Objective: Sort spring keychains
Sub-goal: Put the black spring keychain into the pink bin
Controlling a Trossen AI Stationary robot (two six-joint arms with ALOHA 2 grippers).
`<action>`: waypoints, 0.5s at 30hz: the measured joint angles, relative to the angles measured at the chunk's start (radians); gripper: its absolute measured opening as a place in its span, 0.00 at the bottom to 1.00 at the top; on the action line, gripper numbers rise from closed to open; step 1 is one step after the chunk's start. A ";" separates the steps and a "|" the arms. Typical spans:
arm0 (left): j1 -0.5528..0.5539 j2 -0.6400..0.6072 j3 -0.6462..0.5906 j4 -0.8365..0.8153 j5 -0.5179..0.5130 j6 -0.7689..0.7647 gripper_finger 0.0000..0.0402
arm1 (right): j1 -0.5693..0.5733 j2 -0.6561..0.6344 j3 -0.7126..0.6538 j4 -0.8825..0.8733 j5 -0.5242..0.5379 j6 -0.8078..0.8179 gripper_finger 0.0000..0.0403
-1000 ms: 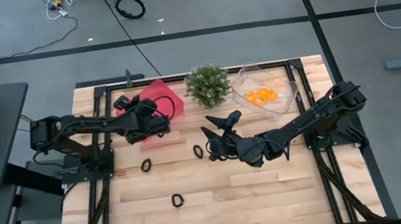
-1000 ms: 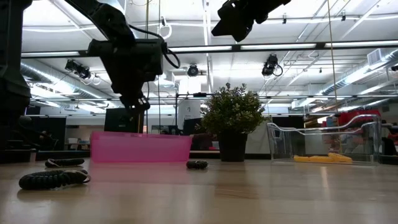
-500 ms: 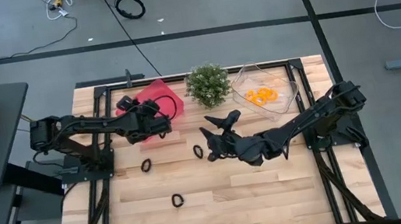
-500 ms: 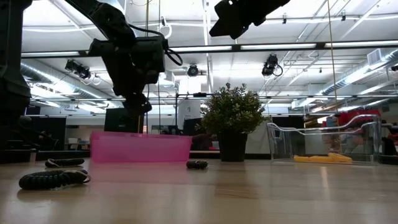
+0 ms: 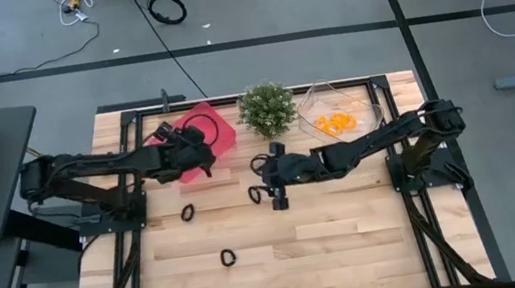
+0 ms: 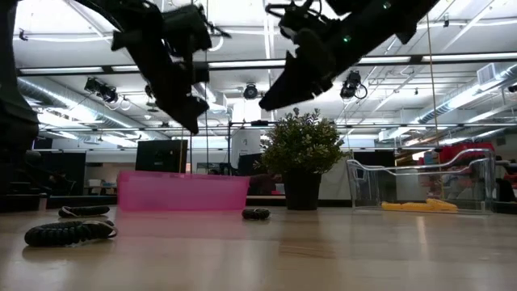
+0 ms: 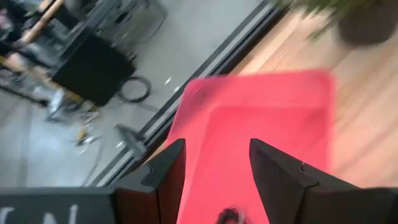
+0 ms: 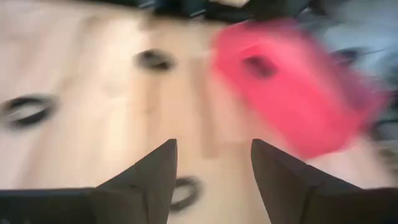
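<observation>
The wood counter holds a pink bin at 11 o'clock, a plant at 12, a clear bin at 1, and three black rings near the middle.

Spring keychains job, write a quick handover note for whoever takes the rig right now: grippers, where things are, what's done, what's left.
Left gripper: open, empty, over the pink bin.
Right gripper: open, empty, above the black keychain at table centre.
Orange keychains: in the clear bin beside the plant.
Done: orange ones binned; at least one black keychain lies in the pink bin.
Left: three black ones on the table, at centre, centre-left and near the front.
</observation>
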 joint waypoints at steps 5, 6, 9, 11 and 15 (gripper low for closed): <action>-0.070 -0.108 0.000 0.027 0.031 0.005 0.45 | -0.008 0.000 0.000 -0.083 -0.176 0.012 0.52; -0.086 -0.126 0.000 0.035 0.031 0.012 0.45 | -0.005 0.000 0.000 -0.095 -0.176 0.010 0.52; -0.130 -0.177 0.000 0.052 0.031 0.019 0.45 | -0.003 0.000 0.000 -0.129 -0.186 0.014 0.52; -0.159 -0.208 -0.016 0.094 0.034 0.045 0.45 | -0.003 0.003 0.000 -0.139 -0.187 0.022 0.52; -0.180 -0.275 -0.080 0.281 0.121 0.157 0.45 | -0.003 0.039 0.000 -0.119 -0.220 0.017 0.52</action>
